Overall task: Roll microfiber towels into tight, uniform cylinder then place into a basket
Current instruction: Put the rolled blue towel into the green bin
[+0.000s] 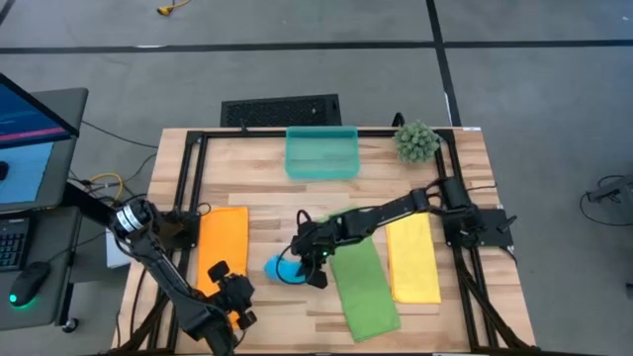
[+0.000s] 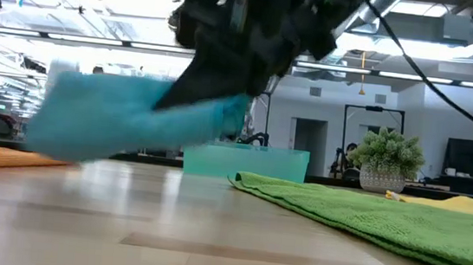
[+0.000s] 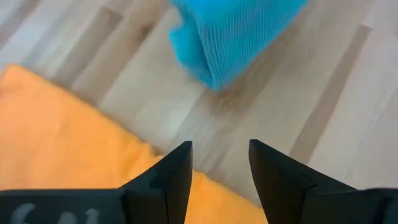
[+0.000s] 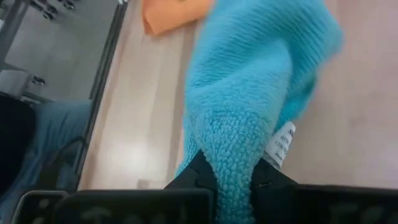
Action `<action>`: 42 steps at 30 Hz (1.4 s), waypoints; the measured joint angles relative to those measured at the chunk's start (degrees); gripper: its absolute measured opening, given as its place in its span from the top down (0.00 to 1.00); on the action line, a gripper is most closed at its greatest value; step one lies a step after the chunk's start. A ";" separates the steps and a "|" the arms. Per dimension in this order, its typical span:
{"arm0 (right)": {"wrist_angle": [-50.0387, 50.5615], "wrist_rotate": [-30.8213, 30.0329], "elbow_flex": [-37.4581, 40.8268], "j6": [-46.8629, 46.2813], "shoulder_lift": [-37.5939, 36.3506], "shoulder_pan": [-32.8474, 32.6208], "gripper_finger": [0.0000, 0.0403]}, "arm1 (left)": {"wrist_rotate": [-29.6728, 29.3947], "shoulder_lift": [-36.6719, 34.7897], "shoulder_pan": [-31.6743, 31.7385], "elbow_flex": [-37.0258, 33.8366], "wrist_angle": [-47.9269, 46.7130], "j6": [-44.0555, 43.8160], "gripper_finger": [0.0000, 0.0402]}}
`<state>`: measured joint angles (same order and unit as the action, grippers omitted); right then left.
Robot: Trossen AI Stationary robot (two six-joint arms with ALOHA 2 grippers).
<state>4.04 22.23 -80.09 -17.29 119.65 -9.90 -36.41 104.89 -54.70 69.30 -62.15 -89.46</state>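
**Blue towel pinched and lifted, roll not formed**

From the high view, I have the right gripper (image 1: 309,259) reaching across the wooden table (image 1: 267,222) with its fingers closed on the bright blue microfiber towel (image 1: 280,269), which bunches just beyond its tip, on the side away from its arm. The flat green towel (image 1: 364,285) lies directly beneath that arm, and the flat yellow towel (image 1: 413,259) sits past it toward the arm's base. The left gripper (image 1: 237,297) hovers at the near end of the flat orange towel (image 1: 224,247), the blue towel a short way ahead of it. The translucent teal plastic basket (image 1: 321,153) stands at the far edge, well apart from both grippers.

In the low view, the blue towel (image 2: 125,117) hangs off the table from the right gripper (image 2: 227,53), draped rather than cylindrical, with the basket (image 2: 247,161) behind it.

In the left wrist view, my left fingers (image 3: 177,174) stand moderately apart and hold nothing; the orange towel (image 3: 56,143) is under them and the blue towel (image 3: 230,34) ahead.

In the right wrist view, the right gripper (image 4: 233,180) clamps a fold of the blue towel (image 4: 255,81), its label showing beside the fingers.

I judge that I am in the carrying step for the blue towel. Next I need to carry it to the basket.
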 joint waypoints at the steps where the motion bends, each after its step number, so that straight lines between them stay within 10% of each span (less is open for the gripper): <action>1: 0.40 -0.32 -0.17 1.03 -1.03 0.36 0.92 | -0.55 -0.65 -0.37 -0.15 -0.76 -1.13 0.62; 11: 13.37 -5.40 -0.12 11.87 -13.91 6.07 0.91 | -9.01 -13.33 0.58 -11.50 2.98 -3.20 0.62; 24: 21.08 -7.30 -0.18 27.03 -20.21 24.36 0.91 | -14.85 -38.66 11.90 -39.28 31.04 12.54 0.62; 33: 21.76 -5.57 -0.16 27.82 -19.88 37.58 0.91 | -13.74 -44.65 20.04 -40.61 36.81 32.47 0.62; 42: 23.09 -5.54 -0.16 28.92 -19.86 41.31 0.91 | -7.85 -42.85 23.54 -40.59 38.81 33.36 0.62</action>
<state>27.13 16.69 -80.25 11.63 99.79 31.42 -44.26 62.05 -31.17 28.71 -23.35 -56.10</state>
